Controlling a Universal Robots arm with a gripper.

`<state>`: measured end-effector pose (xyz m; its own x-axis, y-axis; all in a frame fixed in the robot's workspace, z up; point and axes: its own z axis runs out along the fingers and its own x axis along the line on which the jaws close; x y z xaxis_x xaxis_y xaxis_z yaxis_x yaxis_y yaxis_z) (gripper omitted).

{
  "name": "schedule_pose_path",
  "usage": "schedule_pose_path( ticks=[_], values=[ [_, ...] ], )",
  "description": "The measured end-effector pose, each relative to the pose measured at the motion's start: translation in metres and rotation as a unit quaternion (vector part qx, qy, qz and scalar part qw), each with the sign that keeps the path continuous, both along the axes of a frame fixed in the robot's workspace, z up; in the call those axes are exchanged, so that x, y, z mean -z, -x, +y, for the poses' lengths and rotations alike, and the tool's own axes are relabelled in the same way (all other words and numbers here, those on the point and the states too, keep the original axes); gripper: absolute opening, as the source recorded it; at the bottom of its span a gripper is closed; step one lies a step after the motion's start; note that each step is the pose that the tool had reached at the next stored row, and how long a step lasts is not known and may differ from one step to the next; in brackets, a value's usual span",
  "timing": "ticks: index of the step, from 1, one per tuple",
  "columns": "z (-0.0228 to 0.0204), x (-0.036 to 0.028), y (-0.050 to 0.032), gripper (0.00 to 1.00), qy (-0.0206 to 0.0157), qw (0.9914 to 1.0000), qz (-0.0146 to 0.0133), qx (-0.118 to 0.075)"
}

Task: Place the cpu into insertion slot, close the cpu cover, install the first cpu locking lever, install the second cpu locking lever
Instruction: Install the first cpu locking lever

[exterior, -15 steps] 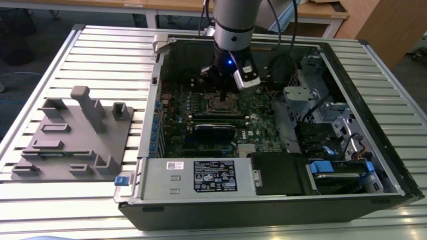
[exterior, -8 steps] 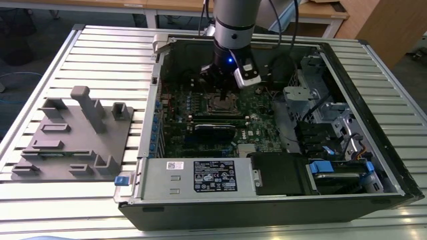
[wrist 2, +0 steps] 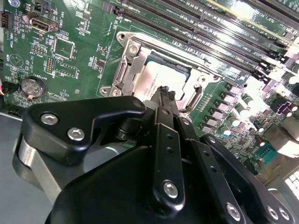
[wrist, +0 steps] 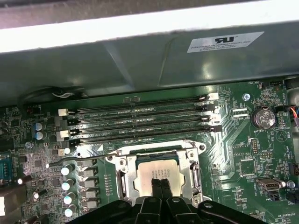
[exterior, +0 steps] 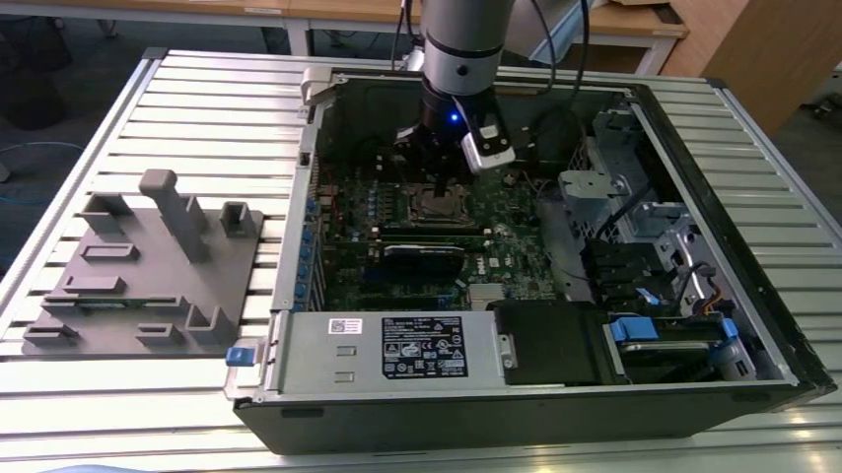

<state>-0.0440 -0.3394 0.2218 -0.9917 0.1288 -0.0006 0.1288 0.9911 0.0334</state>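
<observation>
My gripper hangs inside the open computer case, right above the insertion slot. In both wrist views its two black fingers are shut against each other with nothing between them, their tips at the top of the cpu. The cpu lies flat in the slot, its dull silver top showing. The cpu cover, a silvery frame, lies down around it. A thin wire lever runs out from one side of the socket over the board.
Several long black memory slots run just beyond the socket. A coin battery sits off to one side. The case walls ring the board; a power supply and drive bays stand close by. A grey fixture lies outside the case.
</observation>
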Motion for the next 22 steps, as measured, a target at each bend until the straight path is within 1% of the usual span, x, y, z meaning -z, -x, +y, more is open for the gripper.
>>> schedule_pose_path(
  ticks=[3, 8, 17, 22],
  values=[
    [0.0000, 0.0000, 0.0008, 0.10, 0.0001, 1.00000, 0.0001, 0.000],
    [0.0000, 0.0000, 0.0049, 0.10, 0.0000, 1.00000, -0.0001, 0.000],
    [0.0000, 0.0001, 0.0065, 0.10, 0.0000, 1.00000, -0.0001, 0.000],
    [0.0000, 0.0001, 0.0100, 0.10, 0.0000, 1.00000, -0.0002, 0.000]
  ],
)
